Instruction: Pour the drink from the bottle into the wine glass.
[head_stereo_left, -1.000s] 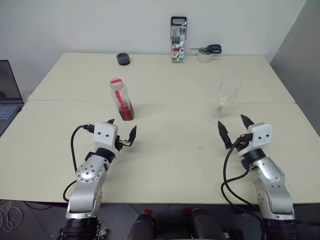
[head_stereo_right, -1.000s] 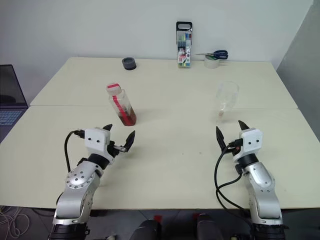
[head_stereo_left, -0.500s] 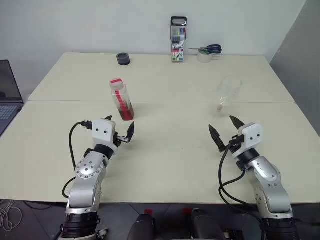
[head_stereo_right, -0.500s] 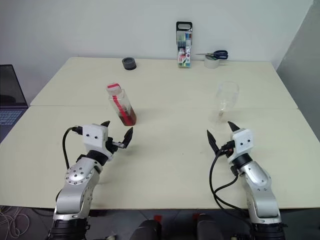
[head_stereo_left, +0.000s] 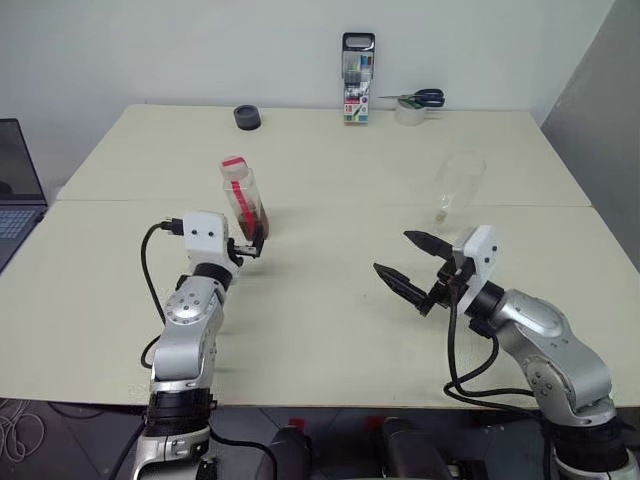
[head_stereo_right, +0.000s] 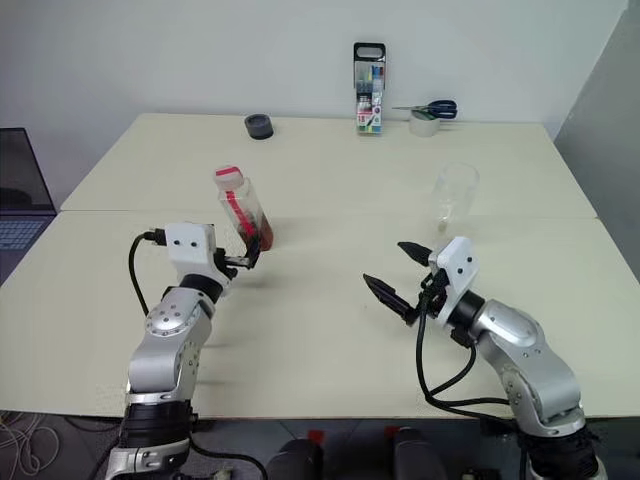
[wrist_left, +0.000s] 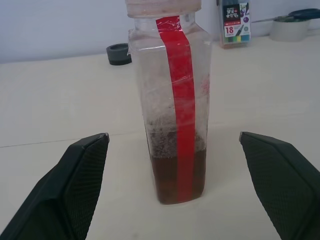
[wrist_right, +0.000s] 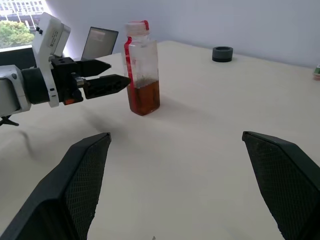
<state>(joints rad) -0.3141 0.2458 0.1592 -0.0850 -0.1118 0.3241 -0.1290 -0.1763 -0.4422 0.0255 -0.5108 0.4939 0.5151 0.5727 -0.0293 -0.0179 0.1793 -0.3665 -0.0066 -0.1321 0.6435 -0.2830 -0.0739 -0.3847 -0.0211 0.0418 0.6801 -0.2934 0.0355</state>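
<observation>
- The left gripper (head_stereo_left: 243, 243) is level and wide open, its fingers reaching toward the bottle (head_stereo_left: 243, 199). From the left wrist the bottle sits centred between the two fingers but beyond their tips, so nothing is gripped yet.
- The right gripper (head_stereo_left: 408, 262) is also spread open and empty, pointing across the table (head_stereo_left: 330, 300) toward the bottle side, well apart from both bottle and glass.
- The bottle stands upright on the table, near the seam between the two tabletops. Its cap (wrist_right: 136, 27) is on.
- The drink (wrist_left: 177, 176) fills only the lower part of the bottle; none has left it.
- The glass (head_stereo_left: 455, 190) stands upright on the right side of the table, beyond the right gripper, and looks empty.
- Far back near the wall lie a marker case (head_stereo_left: 356, 78), a tape roll (head_stereo_left: 408, 113) with scissors (head_stereo_left: 418, 97), and a small dark round thing (head_stereo_left: 246, 117), all clear of the work.
- Judged progress: very early. Neither thing is held; still left are gripping the bottle, taking the cap off, carrying it to the glass and pouring.
- The left gripper seems the one about to close on the bottle.
</observation>
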